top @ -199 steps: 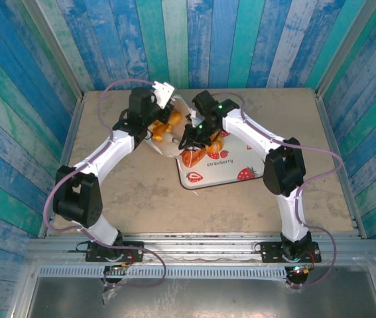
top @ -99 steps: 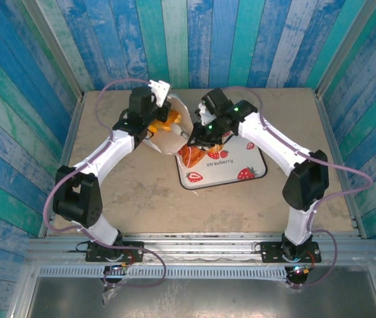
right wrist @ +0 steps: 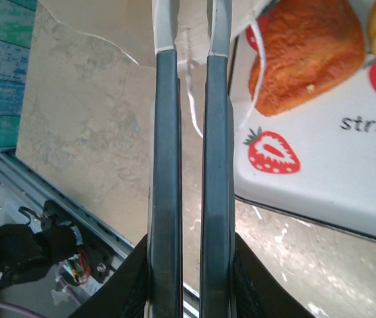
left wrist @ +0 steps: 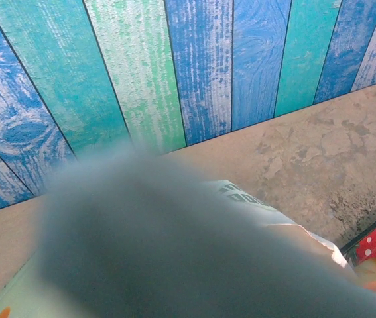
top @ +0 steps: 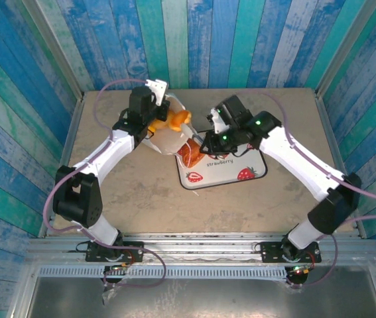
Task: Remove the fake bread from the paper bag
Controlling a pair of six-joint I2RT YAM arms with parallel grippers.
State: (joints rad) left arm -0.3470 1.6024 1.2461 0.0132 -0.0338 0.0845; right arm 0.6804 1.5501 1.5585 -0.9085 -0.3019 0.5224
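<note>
A: Currently, where is the fake bread (right wrist: 304, 56)?
B: One loaf lies on the strawberry tray (right wrist: 333, 165). An orange piece (top: 174, 120) sits in the paper bag (top: 164, 139) mouth.
A: Finger state?
B: Right fingers (right wrist: 164, 132) are slightly apart near the tray. Left fingers (top: 156, 87) are closed at the bag's far edge.

The left arm (top: 101, 156) and right arm (top: 307, 164) share glossy white link shells and chunky black joint housings — lilac cables (top: 115, 83) loop beside each. Small green lights (top: 256, 122) dot the right one. The right gripper (right wrist: 192, 20) has long, slim dark-grey fingers (right wrist: 166, 165) (silvery towards the tips).
</note>
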